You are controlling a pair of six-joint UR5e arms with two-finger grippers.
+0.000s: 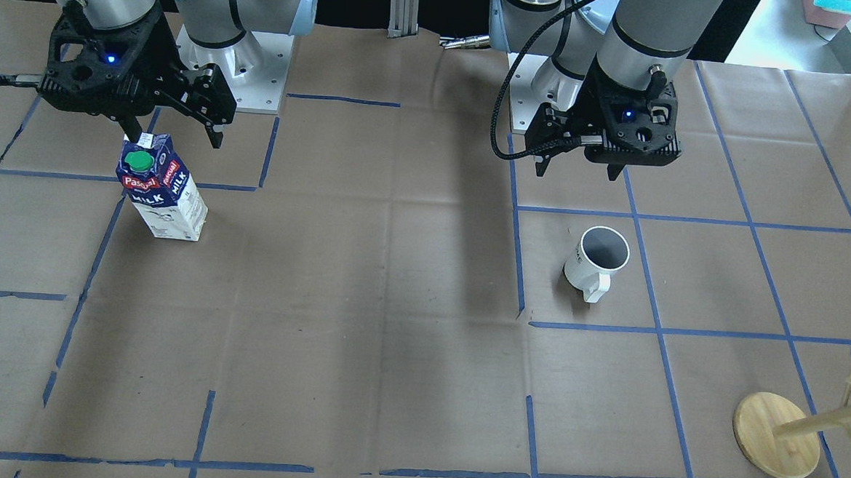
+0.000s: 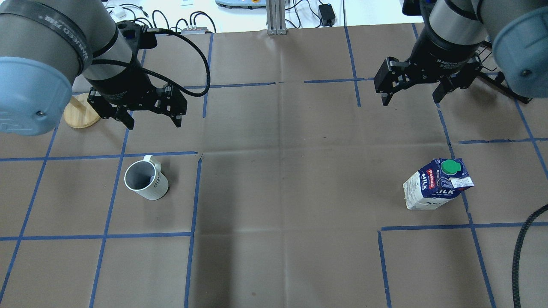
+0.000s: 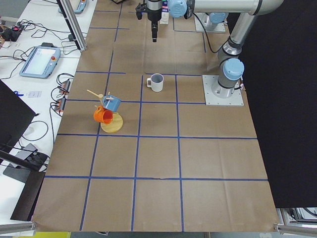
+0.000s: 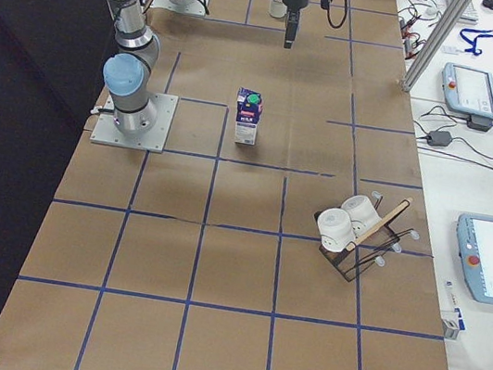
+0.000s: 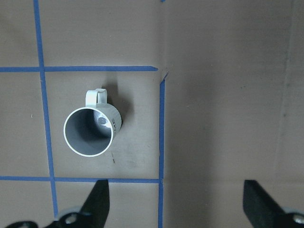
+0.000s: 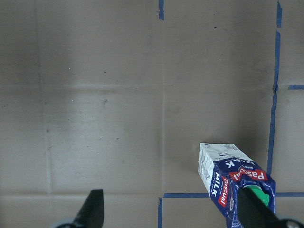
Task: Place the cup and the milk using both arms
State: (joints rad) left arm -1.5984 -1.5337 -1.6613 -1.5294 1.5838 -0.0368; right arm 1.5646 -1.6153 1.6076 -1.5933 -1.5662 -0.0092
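Note:
The white cup stands upright on the brown paper, with its handle pointing away from the robot; it also shows in the overhead view and the left wrist view. My left gripper hangs open and empty above the table, just beyond the cup. The milk carton stands upright, its green cap on top. My right gripper is open and empty, raised beyond the milk. In the front view the left gripper and the right gripper touch nothing.
A wooden mug tree with an orange and a blue mug stands past the cup on my left. A black rack with white mugs stands past the milk on my right. Blue tape lines divide the paper into squares.

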